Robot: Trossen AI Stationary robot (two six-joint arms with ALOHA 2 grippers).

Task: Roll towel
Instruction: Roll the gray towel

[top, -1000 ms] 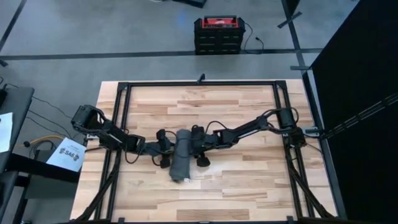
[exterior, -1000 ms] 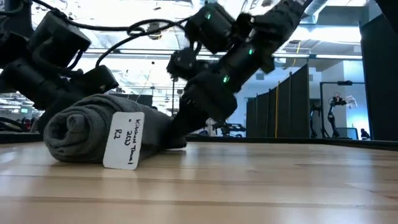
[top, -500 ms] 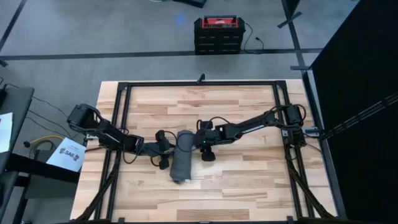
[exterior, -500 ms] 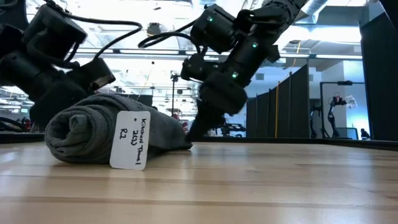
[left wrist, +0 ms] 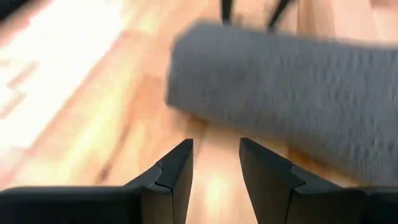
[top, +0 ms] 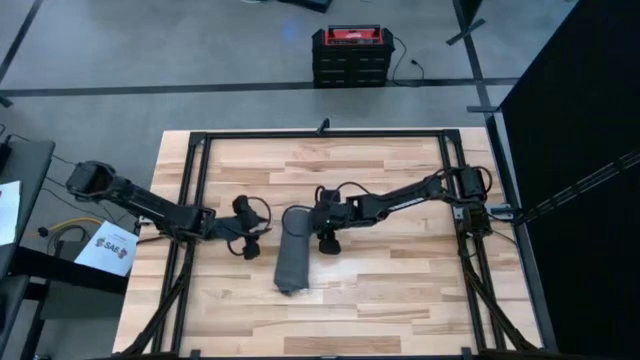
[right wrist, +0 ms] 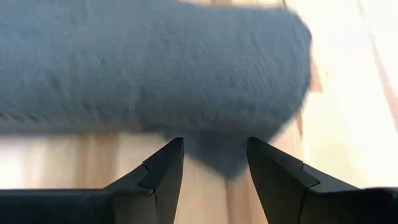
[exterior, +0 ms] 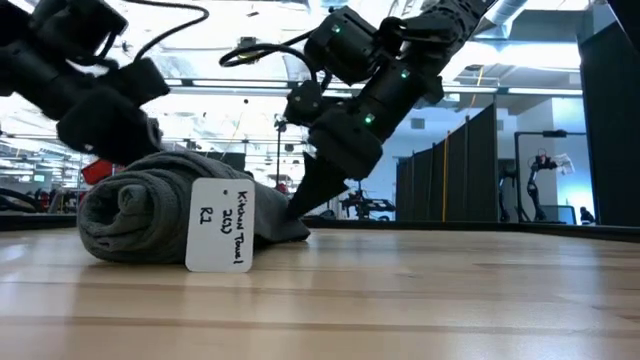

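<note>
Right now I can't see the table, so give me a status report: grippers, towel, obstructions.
Left gripper open, clear of towel. Right gripper open, at its side. Towel rolled, tag showing. Nothing in the way.

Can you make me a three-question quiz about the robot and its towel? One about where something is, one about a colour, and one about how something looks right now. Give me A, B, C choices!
1. Where does the towel lie?
A. near the middle of the table, between the two arms
B. on the floor
C. on the red box

2. What colour is the towel?
A. yellow
B. dark grey
C. white

3. How is the towel right now?
A. spread out flat
B. hanging from a gripper
C. rolled up into a log

Answers:
1 A: the high view shows it between the left gripper and the right gripper.
2 B: every view shows dark grey cloth, and the low view shows a white tag at one end.
3 C: the low view shows the spiral at its end, and both grippers are open and empty.
</note>
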